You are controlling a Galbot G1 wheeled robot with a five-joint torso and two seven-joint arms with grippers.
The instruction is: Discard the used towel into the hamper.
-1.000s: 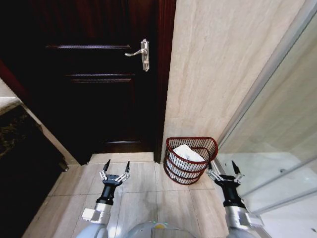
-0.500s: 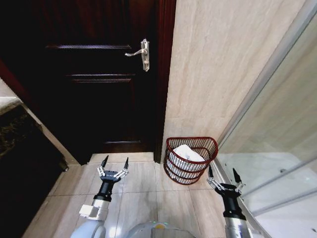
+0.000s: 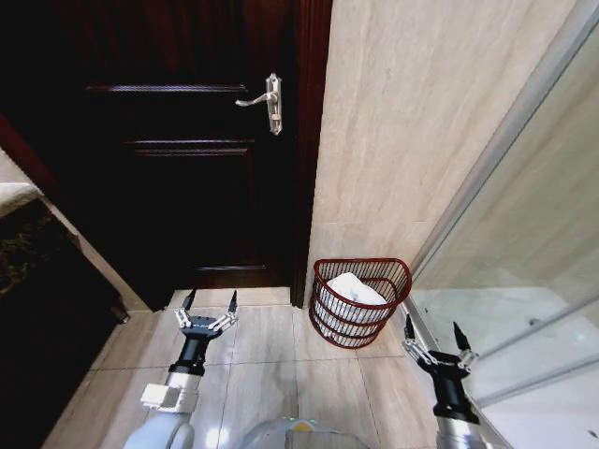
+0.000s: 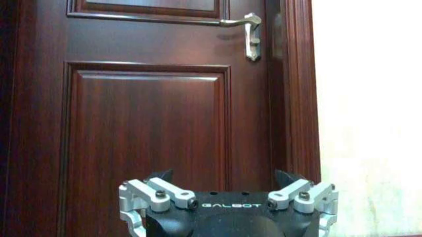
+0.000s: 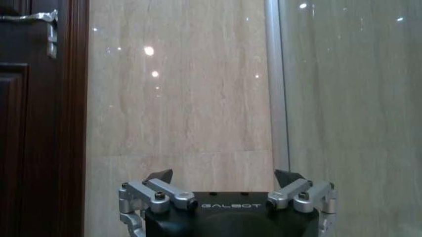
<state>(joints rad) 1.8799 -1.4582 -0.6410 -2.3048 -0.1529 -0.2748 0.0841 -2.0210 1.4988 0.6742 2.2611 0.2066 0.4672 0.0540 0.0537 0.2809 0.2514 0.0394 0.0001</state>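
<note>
The hamper (image 3: 360,301), a dark reddish-brown wire basket, stands on the floor against the beige wall beside the door frame. A white towel (image 3: 350,290) lies inside it. My left gripper (image 3: 208,304) is high over the floor tiles to the hamper's left, open and holding nothing. My right gripper (image 3: 432,337) hangs to the hamper's right by the glass partition, open and empty too. In the left wrist view the left gripper (image 4: 228,178) faces the door. Over in the right wrist view, the right gripper (image 5: 224,178) faces the tiled wall.
A dark wooden door (image 3: 187,140) with a silver lever handle (image 3: 267,101) fills the back left. A glass shower partition (image 3: 524,281) runs along the right. A dark counter (image 3: 37,271) stands at the left. Beige floor tiles (image 3: 271,360) lie in front.
Both arms have drawn back and outward from the hamper: the left gripper shifted left, the right gripper moved to the right. The towel and hamper stayed put.
</note>
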